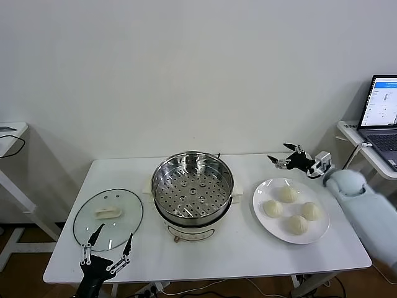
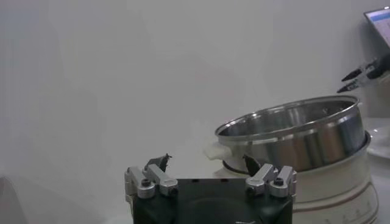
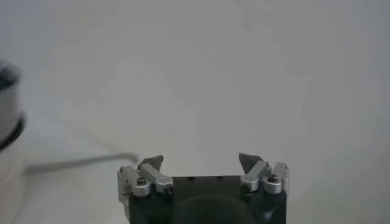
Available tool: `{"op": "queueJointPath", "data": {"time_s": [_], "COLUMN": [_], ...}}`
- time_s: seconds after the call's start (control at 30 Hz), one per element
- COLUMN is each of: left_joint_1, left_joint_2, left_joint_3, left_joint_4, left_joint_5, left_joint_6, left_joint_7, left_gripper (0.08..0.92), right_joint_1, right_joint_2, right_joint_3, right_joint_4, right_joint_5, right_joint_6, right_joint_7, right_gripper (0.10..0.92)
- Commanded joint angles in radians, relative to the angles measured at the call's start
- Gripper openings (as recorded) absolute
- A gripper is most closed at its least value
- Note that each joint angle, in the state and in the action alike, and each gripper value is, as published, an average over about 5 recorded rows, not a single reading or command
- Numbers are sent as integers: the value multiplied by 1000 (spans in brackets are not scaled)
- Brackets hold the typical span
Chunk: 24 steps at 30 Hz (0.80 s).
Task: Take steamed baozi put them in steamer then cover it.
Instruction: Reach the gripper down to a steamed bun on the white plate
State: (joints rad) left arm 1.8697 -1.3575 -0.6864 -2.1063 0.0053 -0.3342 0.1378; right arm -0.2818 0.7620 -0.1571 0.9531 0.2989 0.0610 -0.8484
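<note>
Clearly nothing is loaded yet: the four steamed baozi (image 1: 291,210) lie on a white plate (image 1: 321,234) at the right side of the counter (image 1: 248,248), and the steamer (image 1: 193,186) stands in the middle with its perforated tray bare. The cover (image 1: 108,219) lies flat on the counter to the left of the steamer, handle up.

The right hand (image 1: 286,154) hangs just behind the plate with its fingers spread wide and holds nothing. The left hand (image 1: 107,246) is at the near edge of the counter, just at the near rim of the cover, also wide and empty.

I judge the buns to be light and very soft, with a skin that can dent or tear, perhaps a little sticky. It seems best to take one at its sides, low on the round body and not on the pleated top, and to close only gently. They lie near each other on the plate, so a finger may push a neighbour.

The cover is glass with a metal rim, so probably heavier, stiff, smooth and breakable; its cream handle in the middle looks like the proper place to hold it
</note>
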Motion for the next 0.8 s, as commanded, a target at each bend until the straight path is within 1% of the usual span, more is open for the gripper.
{"op": "queueJointPath", "data": {"time_s": [0.03, 0.17, 0.27, 0.43, 0.8], "left_joint_1": [0, 4, 9, 11, 12], "left_joint_2": [-6, -11, -13, -17, -24], "left_joint_3": [7, 7, 3, -3, -1], "left_joint_4": [2, 0, -2, 4, 19], "left_joint_5": [1, 1, 1, 1, 1], "left_joint_6": [2, 2, -1, -4, -3], "left_joint_7": [-2, -5, -6, -7, -13], "left_gripper": [823, 823, 823, 823, 823], "right_joint_1": [283, 319, 328, 320, 293], "right_joint_2": [-28, 10, 41, 88, 185], "right_joint_3": [-232, -299, -331, -356, -342], "right_joint_4": [-181, -179, -200, -252, -347], "right_joint_5": [-457, -597, -654, -689, -713], "right_joint_6": [134, 169, 171, 170, 199], "right_joint_7": [-546, -506, -448, -396, -332], "right_gripper": [823, 823, 823, 823, 823]}}
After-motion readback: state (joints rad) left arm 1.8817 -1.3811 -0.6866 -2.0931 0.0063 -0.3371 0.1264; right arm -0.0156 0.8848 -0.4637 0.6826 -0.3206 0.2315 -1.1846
